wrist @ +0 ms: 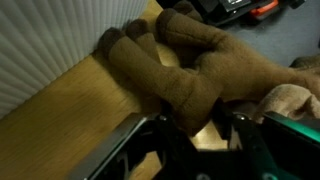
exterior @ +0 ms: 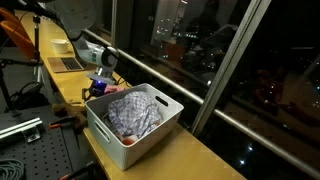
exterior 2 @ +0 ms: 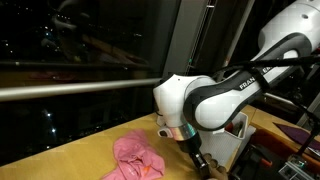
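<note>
seen from the wrist camera, the tool [wrist: 203, 125] i was steering stood low over the wooden surface [wrist: 70, 115], its dark jaws to either side of one limb of a brown plush toy [wrist: 190, 60]. from the pictures i could not tell whether the pads were pinching the fur or only bracketing it. the toy lay flat on the surface, stretched away from the tool, its far end close beside a pale ribbed panel [wrist: 40, 40]. a beige part of the toy showed just to the other side.

in an exterior view the tool [exterior 2: 200, 160] hung below the white arm [exterior 2: 215, 95], with a crumpled pink cloth [exterior 2: 138, 158] near it on the surface and a white bin [exterior 2: 238, 138] just behind. the toy itself was mostly hidden there. in an exterior view the bin [exterior: 160, 130] held a heap of checked cloth [exterior: 135, 112], and beyond it dark window glass [exterior: 200, 40] ran along the surface's far side.

the risk, as i judged it, lay in where the jaws sat. they stood on a soft, narrow limb rather than the body, so the fur could compress and slide out, or the toy could swing and drag. the jaws were also very near the wood, so any further drop could scrape the fingertips on the surface. the beige part of the toy was close enough to be caught along with the limb.
</note>
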